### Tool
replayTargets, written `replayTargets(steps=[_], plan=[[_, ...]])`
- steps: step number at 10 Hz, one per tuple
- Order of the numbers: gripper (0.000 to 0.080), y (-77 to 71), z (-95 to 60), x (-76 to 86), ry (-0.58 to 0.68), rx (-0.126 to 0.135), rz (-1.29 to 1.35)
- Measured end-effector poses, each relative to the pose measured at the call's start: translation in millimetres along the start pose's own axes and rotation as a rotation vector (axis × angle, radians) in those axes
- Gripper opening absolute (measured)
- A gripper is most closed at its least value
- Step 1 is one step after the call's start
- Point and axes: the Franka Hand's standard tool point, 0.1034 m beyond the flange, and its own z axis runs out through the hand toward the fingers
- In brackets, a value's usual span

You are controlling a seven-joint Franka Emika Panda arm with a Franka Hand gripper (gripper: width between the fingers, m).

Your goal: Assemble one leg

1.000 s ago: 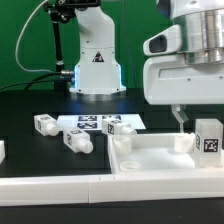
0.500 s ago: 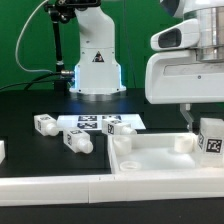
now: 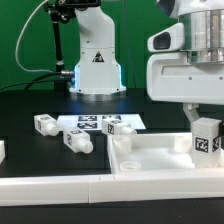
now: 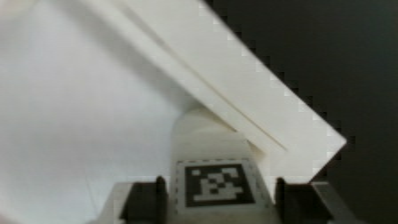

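Your claw (image 3: 203, 128) hangs at the exterior view's right, clenched on a leg (image 3: 207, 137). In the wrist view the leg (image 4: 221, 158) sits between the two fingers (image 4: 150, 199), its black-and-white tag facing the camera and each finger pressed against one side of the blocky body. In the exterior view the tag faces forward, and the held leg sits low over the near right corner of the tray (image 3: 150, 160).

The tray is a large white rectangular part with raised walls and corner sockets. One socket post (image 3: 181, 142) stands just beside the held leg, toward the exterior view's left. You cannot tell from either view whether the leg touches the tray. In the wrist view the tray's floor (image 4: 80, 110) fills most of the frame, with one wall (image 4: 240, 95) running diagonally across it.

On the black table (image 3: 30, 105), three loose legs lie near the marker board (image 3: 92, 122): one (image 3: 44, 124) at its left end, one (image 3: 80, 141) in front of it, one (image 3: 119, 128) at its right end. A white robot base (image 3: 95, 60) stands behind, before a green backdrop (image 3: 20, 35).
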Motion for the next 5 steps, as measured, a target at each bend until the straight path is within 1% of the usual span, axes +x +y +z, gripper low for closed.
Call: replayTargets(steps=[3,4,5], plan=[[0.0287,-11.3,1.9,-0.6,-0.045,0.025,0.627],[0.0287,-12.7,1.4,2.0,-0.052,0.037,0.804],[0.0287,-12.6,1.3,2.5,-0.053,0.036,0.854]])
